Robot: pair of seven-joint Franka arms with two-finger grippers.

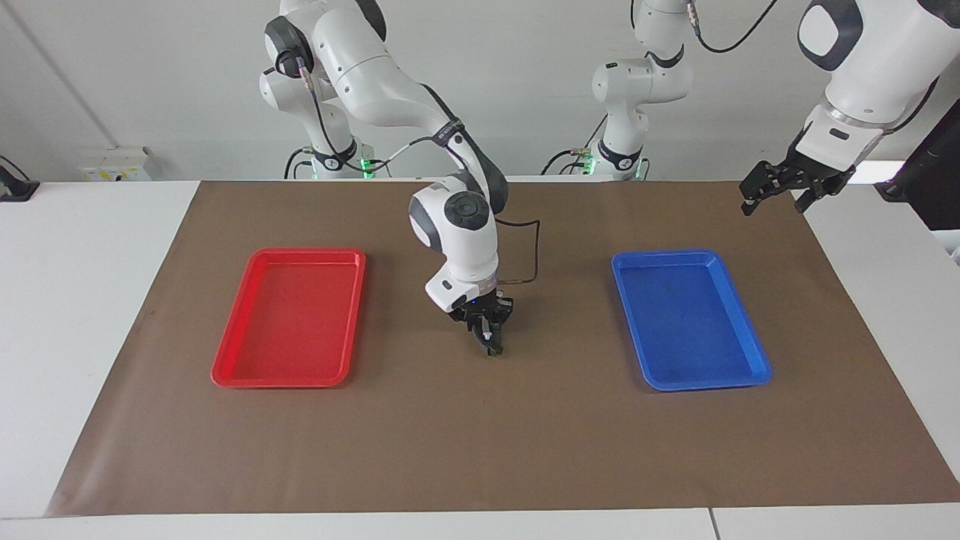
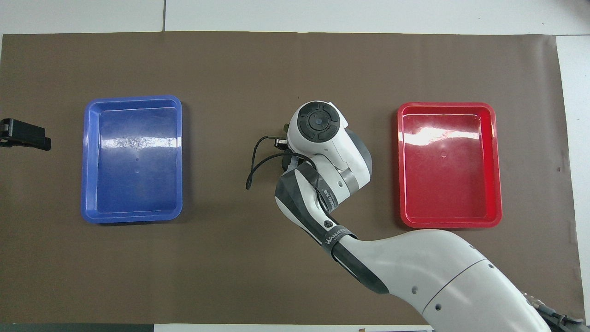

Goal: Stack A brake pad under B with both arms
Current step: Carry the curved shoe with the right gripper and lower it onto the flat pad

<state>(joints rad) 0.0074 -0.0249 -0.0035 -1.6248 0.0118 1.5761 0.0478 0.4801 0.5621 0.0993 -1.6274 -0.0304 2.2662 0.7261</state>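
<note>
Neither the short dark grey A brake pad nor the long crescent-shaped piece B shows in either view. My right gripper (image 1: 493, 346) points down at the brown mat midway between the two trays, its tip at or just above the mat. Something small and dark sits at its tip, and I cannot tell what it is. In the overhead view the right arm's wrist (image 2: 318, 122) covers that spot. My left gripper (image 1: 775, 201) is open and empty, held high over the mat's edge at the left arm's end of the table; it also shows in the overhead view (image 2: 25, 134).
A red tray (image 1: 300, 255) (image 2: 445, 106) lies toward the right arm's end and holds nothing. A blue tray (image 1: 667, 255) (image 2: 133, 98) lies toward the left arm's end and holds nothing. A black cable (image 1: 536, 251) loops from the right wrist.
</note>
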